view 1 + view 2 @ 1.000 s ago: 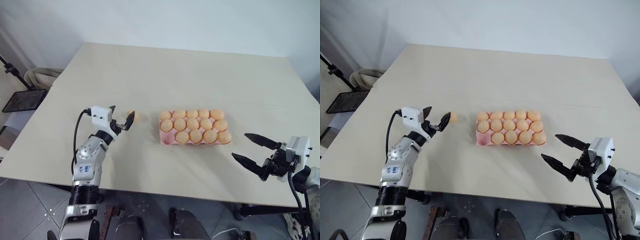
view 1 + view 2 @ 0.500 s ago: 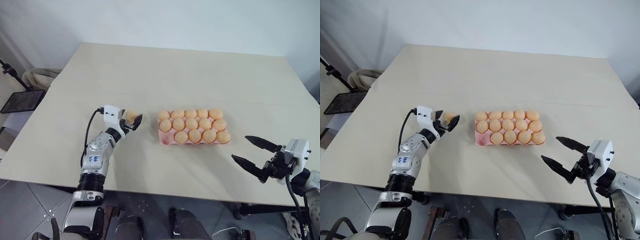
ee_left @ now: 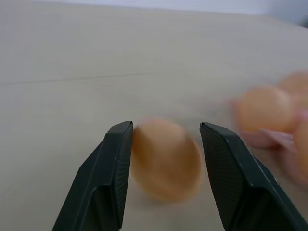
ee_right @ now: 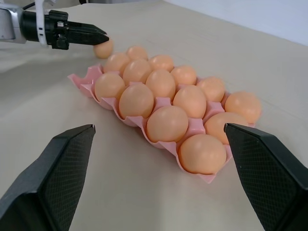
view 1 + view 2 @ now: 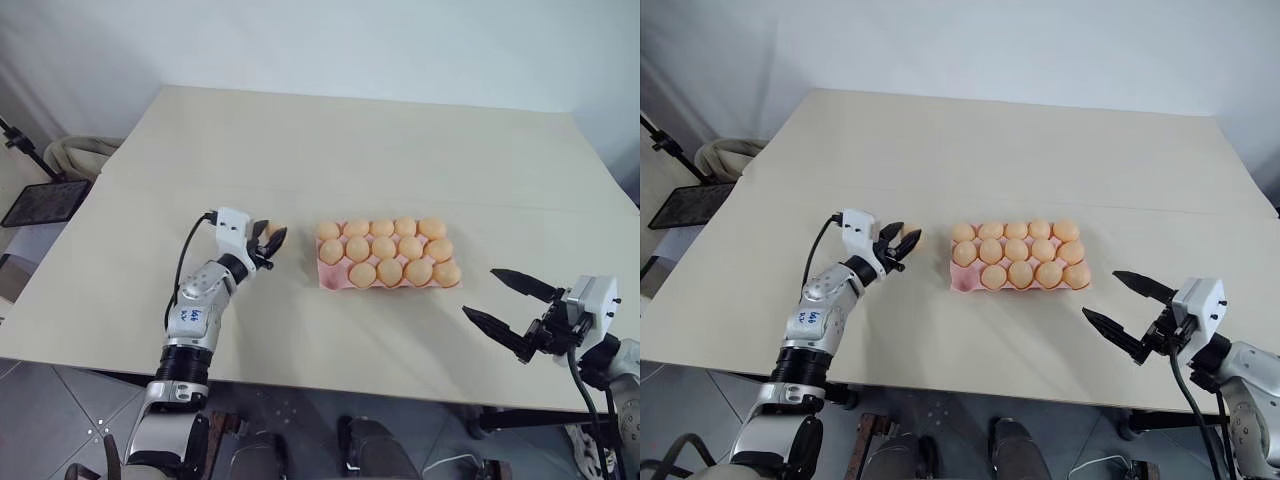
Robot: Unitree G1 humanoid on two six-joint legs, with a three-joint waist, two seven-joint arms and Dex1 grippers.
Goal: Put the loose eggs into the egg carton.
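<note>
One loose egg [image 3: 166,159], pale orange, lies on the table just left of the pink egg carton [image 5: 328,281]. My left gripper [image 5: 272,238] points level at it, its two black fingers closed against the egg's sides. The right wrist view shows the same egg [image 4: 103,48] under those fingertips. Several eggs fill the carton, and its front left cup [image 5: 965,280] is bare. My right gripper [image 5: 479,292] hangs open over the table's front right edge, apart from the carton, with nothing between its fingers.
The beige table [image 5: 330,150] stretches wide behind the carton. Off its left edge stand a black tray on a stand [image 5: 45,200] and a coiled pale hose [image 5: 80,152]. The front edge runs close under both arms.
My left gripper moved right to the loose egg, took it between its fingers and closed from wide open onto it. The right arm kept still.
</note>
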